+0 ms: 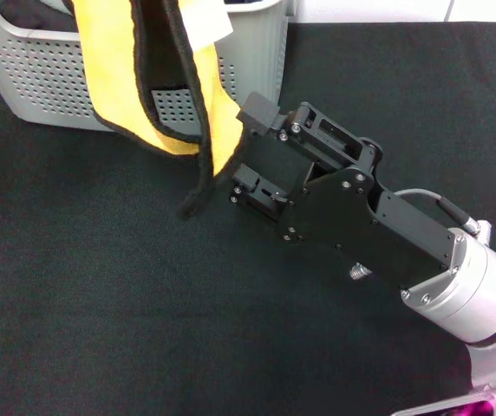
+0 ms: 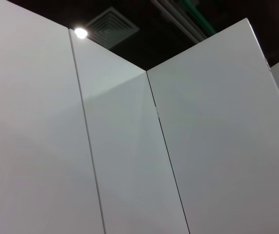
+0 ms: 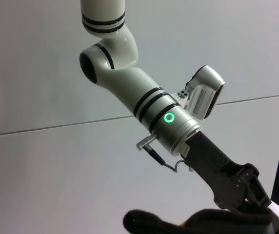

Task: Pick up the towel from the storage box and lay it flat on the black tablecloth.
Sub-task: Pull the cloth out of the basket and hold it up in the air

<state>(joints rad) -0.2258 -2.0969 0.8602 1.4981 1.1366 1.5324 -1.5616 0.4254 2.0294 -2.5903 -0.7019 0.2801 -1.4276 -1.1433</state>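
Note:
The towel hangs down from above the head view, yellow face out, with black edging, in front of the storage box. Its lower end dangles well above the black tablecloth. My right gripper is open, its mouth right at the towel's lower right edge. In the right wrist view my left gripper is raised and shut on the dark bunched top of the towel. The left wrist view shows only white wall panels and the dark ceiling.
The storage box stands at the back left of the tablecloth. A white tag hangs at the towel's upper part. My right arm stretches in from the lower right. White panels stand around the work area.

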